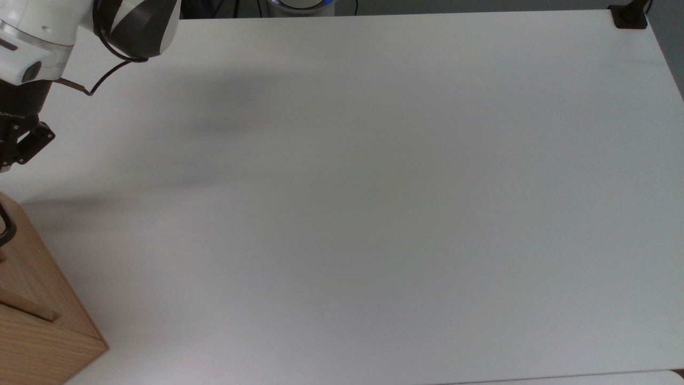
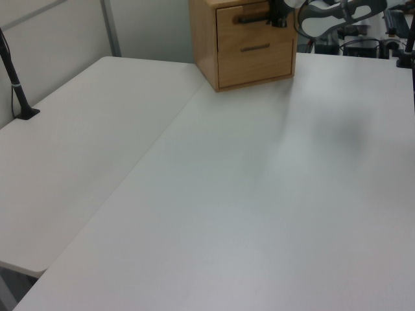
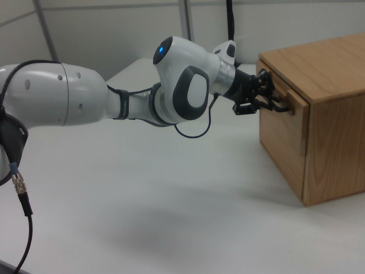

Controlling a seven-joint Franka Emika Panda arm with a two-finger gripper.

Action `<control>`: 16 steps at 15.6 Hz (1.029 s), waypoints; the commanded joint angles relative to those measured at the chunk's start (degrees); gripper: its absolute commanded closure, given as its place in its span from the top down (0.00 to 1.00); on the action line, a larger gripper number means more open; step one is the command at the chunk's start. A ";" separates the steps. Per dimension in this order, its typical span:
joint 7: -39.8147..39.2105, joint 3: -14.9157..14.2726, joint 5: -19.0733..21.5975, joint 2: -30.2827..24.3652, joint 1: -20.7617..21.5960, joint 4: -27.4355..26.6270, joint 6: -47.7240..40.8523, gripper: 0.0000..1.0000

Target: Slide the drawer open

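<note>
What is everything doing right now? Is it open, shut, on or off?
Top drawer: looks pushed in, not slid out yet.
Bottom drawer: shut.
Black handle: the gripper is right at it.
Gripper: up against the top drawer's front, level with the handle.
Arm light: on, glowing blue.
Cabinet: standing upright on the table.

At the top view's left edge we lose most of the end effector (image 1: 12, 149); the drawer (image 1: 4, 227) handle is cut there too.
</note>
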 commanded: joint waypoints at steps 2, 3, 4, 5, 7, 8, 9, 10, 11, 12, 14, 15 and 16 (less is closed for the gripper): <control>2.32 -0.15 -0.72 0.69 0.24 1.41 0.52 0.12; 2.32 -0.06 -0.90 0.52 0.42 1.24 0.52 0.01; 2.32 -0.06 -0.90 0.26 0.60 1.15 0.52 0.00; 2.32 -0.06 -0.90 -0.27 0.68 0.97 0.52 0.00; 2.32 0.03 -0.90 -2.11 0.95 -0.95 0.43 0.00; 2.24 0.11 -0.90 -3.51 1.56 -2.27 0.43 0.00; 2.24 0.11 -0.90 -5.01 2.43 -3.85 0.35 0.00; 2.15 0.11 -0.90 -7.37 3.05 -6.12 0.26 0.00; 2.06 0.20 -0.90 -9.13 3.41 -7.80 0.17 0.00; 1.97 0.20 -0.90 -10.72 4.11 -9.73 0.08 0.00; 1.97 0.29 -0.90 -13.97 5.25 -12.81 -0.27 0.00; 1.88 0.46 -0.90 -15.64 5.69 -14.91 -0.36 0.00; 1.88 0.55 -0.90 -17.39 6.22 -16.94 -0.36 0.00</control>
